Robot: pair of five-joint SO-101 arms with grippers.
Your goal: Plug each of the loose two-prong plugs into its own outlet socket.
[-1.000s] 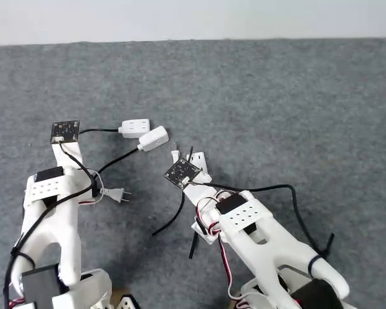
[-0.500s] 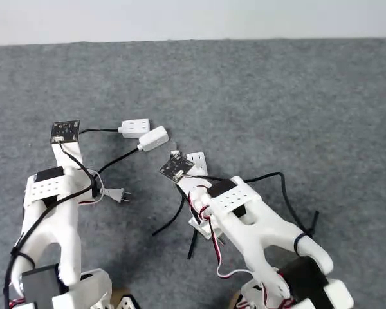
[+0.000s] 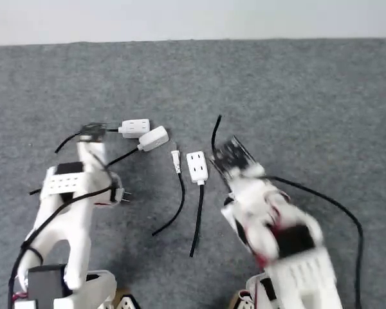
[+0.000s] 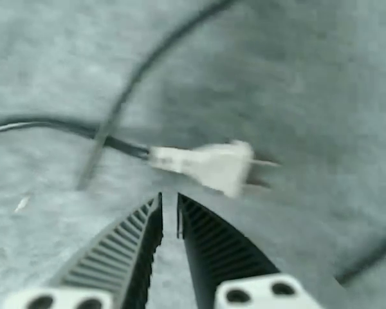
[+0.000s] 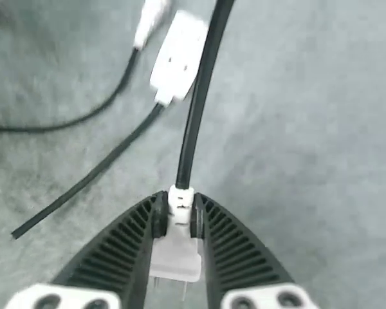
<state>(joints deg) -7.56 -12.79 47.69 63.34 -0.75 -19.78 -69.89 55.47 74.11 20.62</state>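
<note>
My right gripper (image 5: pixel 175 215) is shut on a white two-prong plug (image 5: pixel 175 257) whose black cord (image 5: pixel 196 96) runs out ahead of the fingertips. Beyond it on the carpet lies a white outlet socket (image 5: pixel 177 58), with a small white plug (image 5: pixel 153 14) next to it. From above, this socket (image 3: pixel 197 166) sits just left of the right gripper (image 3: pixel 226 154), beside the small plug (image 3: pixel 175 158). My left gripper (image 4: pixel 169 198) is shut with nothing in it, just short of a white two-prong plug (image 4: pixel 212 166). Two more white sockets (image 3: pixel 135 127) (image 3: pixel 154 138) lie to the right of the left gripper (image 3: pixel 93 135).
Grey carpet (image 3: pixel 309 96) covers the table, open at the back and right. Short black cords (image 3: pixel 177 212) trail from the middle socket and small plug toward the front. Another plug (image 3: pixel 119 193) lies beside the left arm.
The right arm has swung to the right with its plug and cord, uncovering the middle socket and small plug. The left arm's wrist has shifted right, toward the two sockets.
</note>
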